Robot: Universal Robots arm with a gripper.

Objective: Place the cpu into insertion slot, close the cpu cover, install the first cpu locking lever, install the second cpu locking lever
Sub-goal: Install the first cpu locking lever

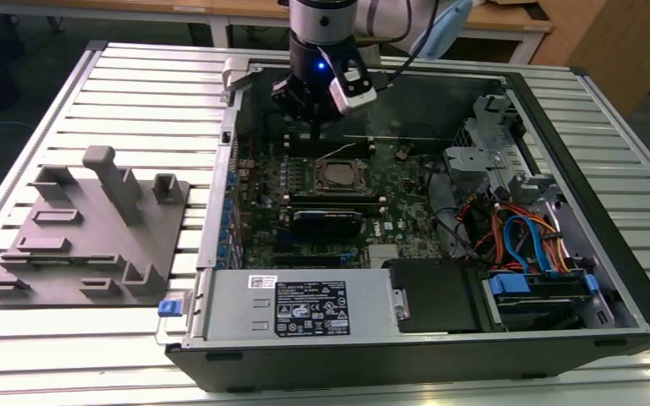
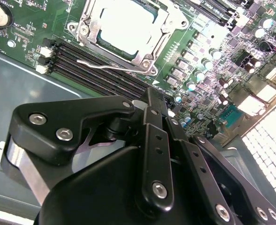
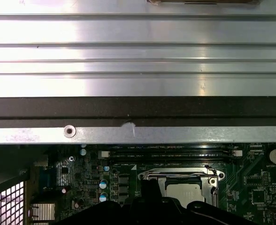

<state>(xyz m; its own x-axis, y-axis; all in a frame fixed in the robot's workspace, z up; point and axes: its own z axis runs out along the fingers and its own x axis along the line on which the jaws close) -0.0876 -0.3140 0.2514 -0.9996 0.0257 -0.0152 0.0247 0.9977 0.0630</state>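
Pincer pressed together beside the cpu cover, down over the cpu

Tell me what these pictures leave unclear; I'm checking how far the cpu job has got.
- Fingertips: gripper body hides them in the second wrist view; it holds nothing.
- Insertion slot pins: covered by cpu and cpu cover.
- Cover's near side: cut off by the gripper in the first wrist view.
- Lever latching: too small in the exterior view.
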